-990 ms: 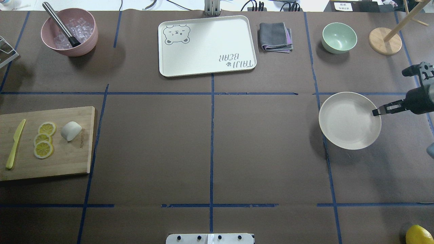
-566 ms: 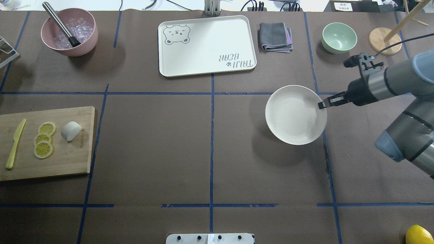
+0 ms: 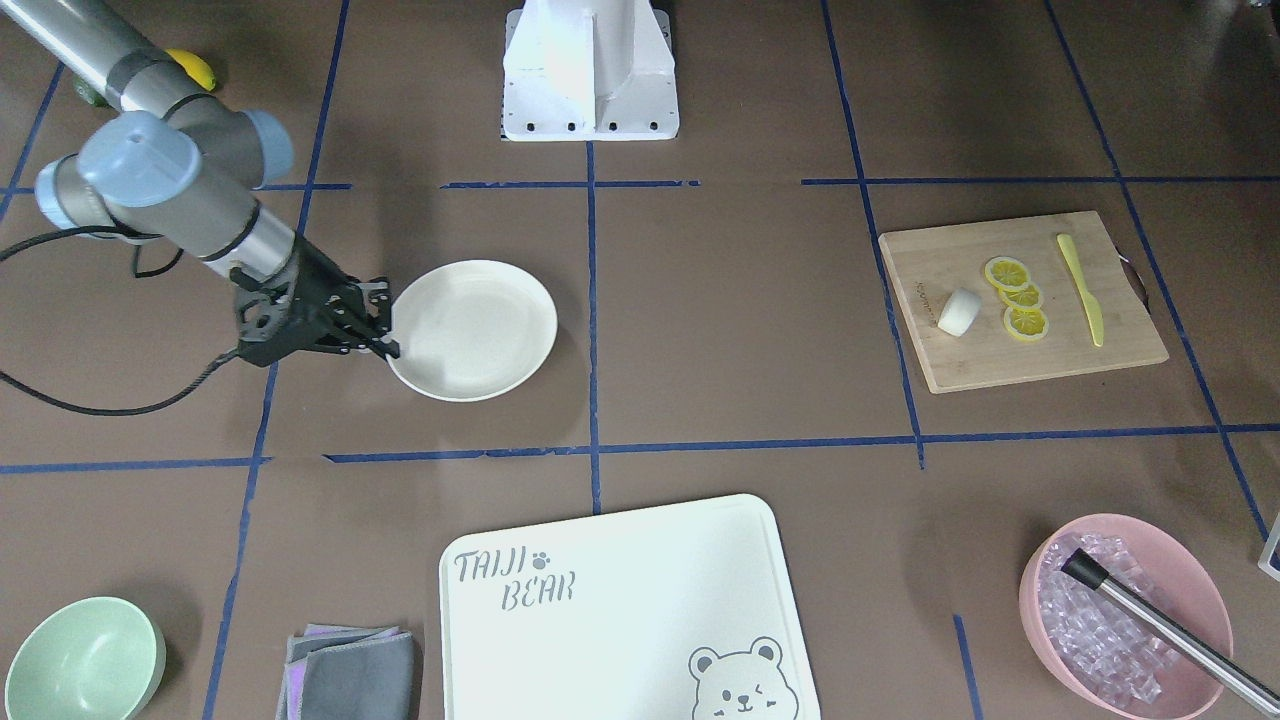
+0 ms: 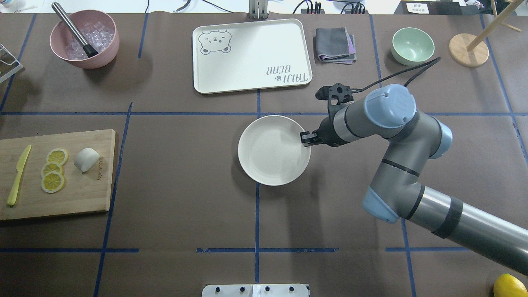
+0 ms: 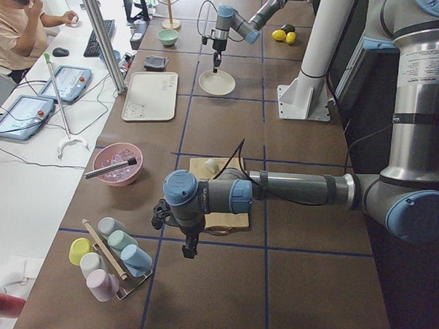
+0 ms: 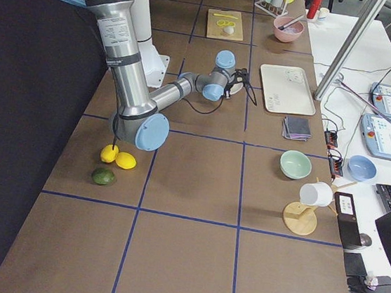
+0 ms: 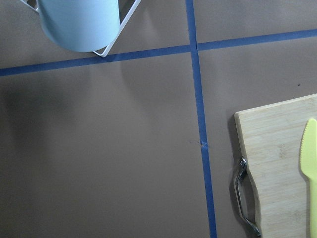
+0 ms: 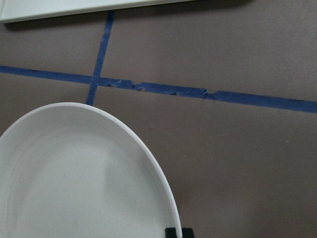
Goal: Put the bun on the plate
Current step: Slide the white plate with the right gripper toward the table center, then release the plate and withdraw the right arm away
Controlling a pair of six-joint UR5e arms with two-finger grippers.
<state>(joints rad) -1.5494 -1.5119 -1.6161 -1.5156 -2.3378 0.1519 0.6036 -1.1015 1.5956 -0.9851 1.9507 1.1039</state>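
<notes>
The bun [image 4: 86, 159] is a small white lump lying on the wooden cutting board [image 4: 82, 194] at the table's left, beside the lemon slices [image 4: 53, 170]; the front view shows the bun [image 3: 958, 311] too. The cream plate [image 4: 272, 152] is at the table's middle, held in the air above the table. My right gripper [image 4: 306, 138] is shut on the plate's right rim. The right wrist view shows the plate [image 8: 84, 173] filling its lower left. My left gripper [image 5: 190, 249] hangs past the board's far end, away from the bun; whether it is open or shut I cannot tell.
A bear-printed tray [image 4: 251, 55] lies at the back centre, with a folded grey cloth [image 4: 335, 44] and a mint bowl [image 4: 412, 45] to its right. A pink bowl of ice [image 4: 84, 39] stands back left. A yellow knife [image 4: 18, 173] lies on the board.
My right arm has carried the plate leftward, from the table's right side to its middle. The bun and board have not moved.
</notes>
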